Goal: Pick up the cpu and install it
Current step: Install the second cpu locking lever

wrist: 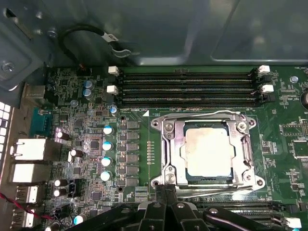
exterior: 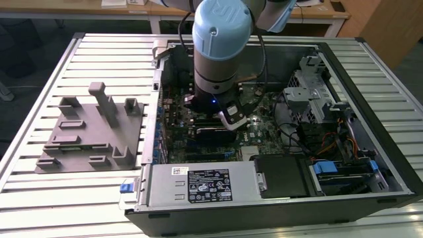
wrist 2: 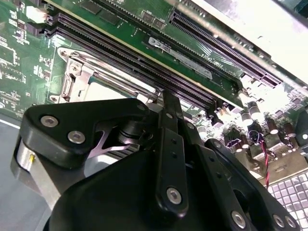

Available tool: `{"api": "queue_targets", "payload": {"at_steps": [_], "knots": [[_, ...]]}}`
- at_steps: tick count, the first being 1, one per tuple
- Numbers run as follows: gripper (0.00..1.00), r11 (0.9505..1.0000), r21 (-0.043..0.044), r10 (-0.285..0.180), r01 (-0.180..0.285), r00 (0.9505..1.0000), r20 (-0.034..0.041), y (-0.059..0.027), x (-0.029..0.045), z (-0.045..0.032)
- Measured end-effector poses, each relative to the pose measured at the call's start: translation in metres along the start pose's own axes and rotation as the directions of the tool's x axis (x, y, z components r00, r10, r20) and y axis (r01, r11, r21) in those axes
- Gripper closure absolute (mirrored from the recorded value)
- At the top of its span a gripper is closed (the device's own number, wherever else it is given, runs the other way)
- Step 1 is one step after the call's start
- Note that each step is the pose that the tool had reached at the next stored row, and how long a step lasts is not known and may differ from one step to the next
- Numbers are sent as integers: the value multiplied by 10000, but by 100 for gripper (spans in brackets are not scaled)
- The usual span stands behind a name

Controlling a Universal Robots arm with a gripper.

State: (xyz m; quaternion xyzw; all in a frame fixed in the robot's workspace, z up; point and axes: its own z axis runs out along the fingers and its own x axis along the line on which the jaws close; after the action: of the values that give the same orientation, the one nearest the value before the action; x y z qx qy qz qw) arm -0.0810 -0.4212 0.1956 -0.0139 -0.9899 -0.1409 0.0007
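Observation:
The cpu [wrist: 209, 150], a flat square chip with a pale silver top, lies inside the metal socket frame [wrist: 169, 144] on the green motherboard [wrist: 96, 125]. In the second wrist view the cpu [wrist 2: 103, 90] shows as a pale patch just beyond the black gripper body. My gripper [wrist: 167, 189] hangs close over the socket's edge, beside the chip, with its fingers pressed together and nothing between them. The fingertips [wrist 2: 166, 98] look like one thin black bar. In the exterior view the arm [exterior: 221, 44] reaches straight down into the open computer case [exterior: 343, 64].
Long black memory slots [wrist: 187, 86] run alongside the socket. A grey fixture [exterior: 92, 129] with upright blocks sits on the slatted table at the exterior view's left. Inside the case are a power supply [exterior: 198, 186], a drive cage [exterior: 310, 94] and loose cables [exterior: 330, 144].

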Motion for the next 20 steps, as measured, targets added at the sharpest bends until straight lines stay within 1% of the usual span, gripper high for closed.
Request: {"api": "queue_targets", "payload": {"at_steps": [3, 4, 8, 10, 13, 20], "knots": [[89, 9999, -147, 0, 0, 10000, -3, -4, 15, 14], [89, 9998, -184, 0, 0, 10000, -4, -5, 20, 18], [89, 9996, -272, -1, 1, 10000, -7, -11, 29, 35], [89, 9995, -331, 2, -3, 10000, -7, -12, 31, 42], [89, 9993, -367, 3, -3, 10000, -6, -17, 33, 59], [89, 9993, -383, 6, -6, 10000, -8, -22, 39, 73]]}}
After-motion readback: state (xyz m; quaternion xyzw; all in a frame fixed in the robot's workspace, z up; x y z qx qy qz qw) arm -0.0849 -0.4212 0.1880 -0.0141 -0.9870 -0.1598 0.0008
